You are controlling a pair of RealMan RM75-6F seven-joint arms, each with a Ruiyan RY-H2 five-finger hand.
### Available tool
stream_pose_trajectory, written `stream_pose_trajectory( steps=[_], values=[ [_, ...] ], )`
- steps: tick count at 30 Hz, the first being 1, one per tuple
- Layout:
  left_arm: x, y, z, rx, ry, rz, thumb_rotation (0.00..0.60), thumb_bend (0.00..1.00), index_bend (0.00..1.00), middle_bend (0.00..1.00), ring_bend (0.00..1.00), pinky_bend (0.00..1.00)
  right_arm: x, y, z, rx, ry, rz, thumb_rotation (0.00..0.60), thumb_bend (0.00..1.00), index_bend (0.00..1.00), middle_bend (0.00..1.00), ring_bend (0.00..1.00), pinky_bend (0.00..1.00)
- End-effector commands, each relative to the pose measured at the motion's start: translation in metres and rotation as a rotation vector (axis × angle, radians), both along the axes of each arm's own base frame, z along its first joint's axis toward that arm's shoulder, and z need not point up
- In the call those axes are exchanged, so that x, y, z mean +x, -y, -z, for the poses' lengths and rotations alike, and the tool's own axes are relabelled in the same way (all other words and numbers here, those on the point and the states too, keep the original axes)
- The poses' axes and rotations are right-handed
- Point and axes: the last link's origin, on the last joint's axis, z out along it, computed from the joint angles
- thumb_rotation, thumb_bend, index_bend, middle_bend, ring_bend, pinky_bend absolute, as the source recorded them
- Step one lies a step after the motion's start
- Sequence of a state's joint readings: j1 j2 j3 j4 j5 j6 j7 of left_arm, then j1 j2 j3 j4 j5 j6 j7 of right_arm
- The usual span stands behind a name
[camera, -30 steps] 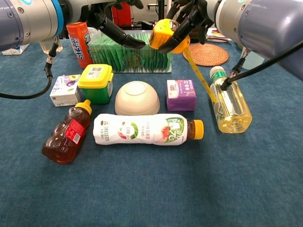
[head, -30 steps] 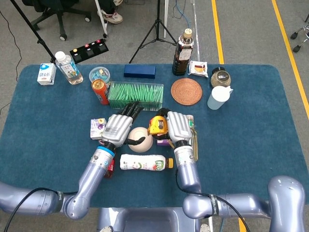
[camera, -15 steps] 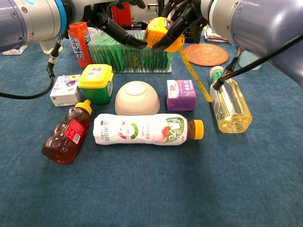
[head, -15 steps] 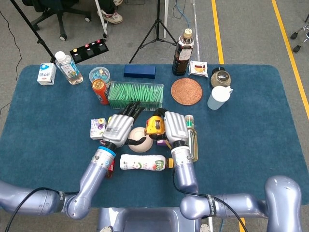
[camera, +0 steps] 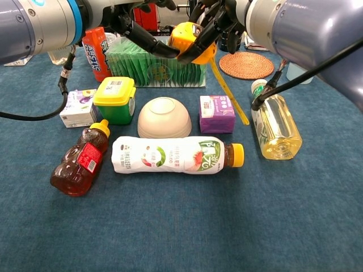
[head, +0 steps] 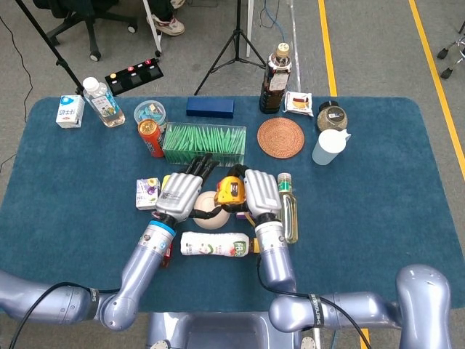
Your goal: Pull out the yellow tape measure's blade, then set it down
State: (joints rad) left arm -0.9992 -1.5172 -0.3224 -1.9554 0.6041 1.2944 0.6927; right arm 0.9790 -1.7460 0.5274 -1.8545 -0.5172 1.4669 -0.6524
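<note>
My right hand (head: 261,193) grips the yellow tape measure (head: 231,190) and holds it in the air above the white bowl (head: 211,211). In the chest view the case (camera: 190,41) sits in the right hand's fingers (camera: 218,22). The yellow blade (camera: 229,88) is drawn out and slants down to the right, its tip near the purple box (camera: 216,113). My left hand (head: 182,193) hovers just left of the case with its fingers (camera: 142,41) stretched towards it, and it holds nothing.
Below the hands lie a drink bottle (camera: 176,154), a honey bottle (camera: 79,164), a green tub with a yellow lid (camera: 115,99) and an oil bottle (camera: 275,127). Behind stand a green box (head: 205,142), a red can (camera: 95,44), a woven coaster (head: 280,137) and a white cup (head: 329,147).
My right hand has carried the tape measure leftwards, closer to the left hand's fingers. The hanging blade's tip has swung left, away from the oil bottle and towards the purple box.
</note>
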Motion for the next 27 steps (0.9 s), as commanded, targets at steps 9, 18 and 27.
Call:
stream_pose_trajectory(
  steps=[9,18,27],
  values=[
    [0.0028,0.0012,0.0027,-0.003,0.004,0.004,0.452,0.21,0.06,0.03,0.00,0.26,0.0027,-0.0023,-0.0006,0.002,0.011,-0.006,0.600,0.23,0.68,0.63,0.72,0.71],
    [0.0045,0.0002,0.0032,0.007,0.008,0.002,0.457,0.24,0.06,0.03,0.00,0.26,0.0042,-0.0042,-0.0003,0.012,0.018,-0.012,0.600,0.23,0.68,0.63,0.72,0.72],
    [0.0055,-0.0012,0.0013,0.020,0.017,0.001,0.465,0.28,0.06,0.03,0.00,0.26,0.0027,-0.0049,-0.0012,0.014,0.015,-0.011,0.600,0.23,0.68,0.63,0.72,0.72]
  ],
)
